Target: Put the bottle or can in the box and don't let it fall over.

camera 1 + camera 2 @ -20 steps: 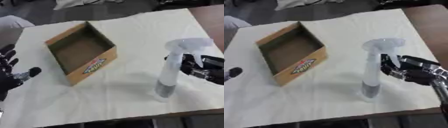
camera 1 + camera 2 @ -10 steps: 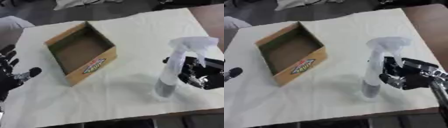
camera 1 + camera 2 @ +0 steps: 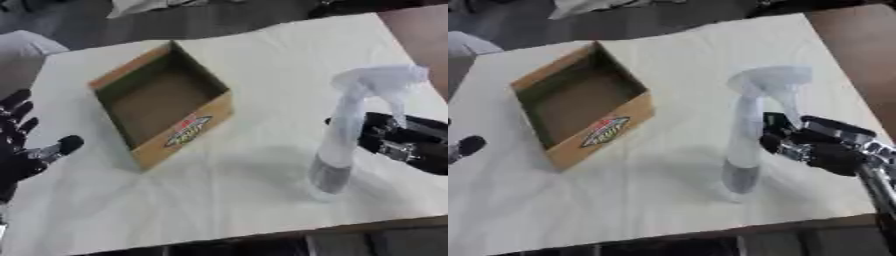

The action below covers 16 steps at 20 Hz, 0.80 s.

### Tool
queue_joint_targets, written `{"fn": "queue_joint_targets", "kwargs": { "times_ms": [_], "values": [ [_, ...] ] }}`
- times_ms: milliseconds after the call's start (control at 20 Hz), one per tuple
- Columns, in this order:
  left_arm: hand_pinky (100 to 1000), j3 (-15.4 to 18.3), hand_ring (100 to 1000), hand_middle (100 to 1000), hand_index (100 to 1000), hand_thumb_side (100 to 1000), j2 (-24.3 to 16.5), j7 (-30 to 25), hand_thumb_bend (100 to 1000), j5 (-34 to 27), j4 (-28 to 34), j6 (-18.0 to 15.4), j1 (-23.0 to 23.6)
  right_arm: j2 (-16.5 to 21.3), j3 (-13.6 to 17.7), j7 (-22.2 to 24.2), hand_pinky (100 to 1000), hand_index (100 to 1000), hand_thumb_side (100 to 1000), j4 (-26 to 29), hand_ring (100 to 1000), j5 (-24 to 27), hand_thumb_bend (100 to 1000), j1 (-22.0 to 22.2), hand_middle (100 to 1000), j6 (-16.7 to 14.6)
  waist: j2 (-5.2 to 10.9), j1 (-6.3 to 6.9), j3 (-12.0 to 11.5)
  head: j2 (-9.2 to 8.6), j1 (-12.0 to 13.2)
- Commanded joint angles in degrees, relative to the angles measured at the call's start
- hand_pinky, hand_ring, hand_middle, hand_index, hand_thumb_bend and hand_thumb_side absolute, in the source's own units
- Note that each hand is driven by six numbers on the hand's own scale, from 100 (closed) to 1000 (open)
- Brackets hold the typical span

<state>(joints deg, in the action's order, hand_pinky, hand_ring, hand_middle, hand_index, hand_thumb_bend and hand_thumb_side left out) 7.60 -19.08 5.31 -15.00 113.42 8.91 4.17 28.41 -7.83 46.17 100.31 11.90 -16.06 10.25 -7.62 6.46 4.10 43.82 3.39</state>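
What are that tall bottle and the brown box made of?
The bottle looks like translucent plastic: pale and see-through, with a moulded spray head and darker contents at its base. The box looks like matt brown cardboard, with thin folded walls and a printed logo.

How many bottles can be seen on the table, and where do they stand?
1. A clear spray bottle stands upright on the white cloth, right of the open cardboard box, with the right robot hand beside it. The box's inside shows no bottle.
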Motion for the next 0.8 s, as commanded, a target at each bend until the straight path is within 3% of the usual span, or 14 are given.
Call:
{"fn": "queue_joint_targets", "kwargs": {
  "times_ms": [50, 100, 250, 450, 800],
  "values": [
    [1000, 0.2, 1000, 962, 850, 100, -0.6, -0.2, 975, -0.2, 1.2, 0.0, -0.1, 0.4, 0.0, 0.1, 1000, 1000, 445, 0.8, 1000, -0.1, 100, -0.6, 1000, 0.2, 0.41, -0.26, -0.2, 0.3, -0.2],
    [1000, 0.2, 1000, 962, 850, 100, -0.6, -0.2, 974, -0.3, 1.2, 0.0, -0.1, 0.3, -0.1, 0.2, 1000, 1000, 373, 0.7, 1000, -0.2, 100, -0.6, 1000, 0.3, 0.4, -0.27, -0.2, 0.3, -0.2],
    [1000, 0.2, 1000, 961, 849, 100, -0.6, -0.3, 972, -0.3, 1.2, 0.0, -0.1, 0.2, -0.2, 0.5, 1000, 1000, 385, 0.7, 1000, -0.3, 100, -0.6, 1000, 0.5, 0.37, -0.29, -0.3, 0.3, -0.2],
    [1000, 0.2, 1000, 961, 849, 100, -0.6, -0.4, 966, -0.3, 1.2, 0.0, -0.1, 0.1, -0.2, 0.5, 1000, 1000, 323, 0.8, 1000, -0.2, 100, -0.5, 1000, 0.6, 0.35, -0.29, -0.4, 0.3, -0.2],
    [1000, 0.2, 1000, 961, 848, 100, -0.4, -0.5, 960, -0.3, 1.2, 0.0, -0.1, -0.1, -0.4, 0.5, 1000, 1000, 376, 1.0, 1000, 0.6, 100, -0.2, 1000, 0.4, 0.15, -0.07, -0.5, 0.3, -0.2]
  ]
}}
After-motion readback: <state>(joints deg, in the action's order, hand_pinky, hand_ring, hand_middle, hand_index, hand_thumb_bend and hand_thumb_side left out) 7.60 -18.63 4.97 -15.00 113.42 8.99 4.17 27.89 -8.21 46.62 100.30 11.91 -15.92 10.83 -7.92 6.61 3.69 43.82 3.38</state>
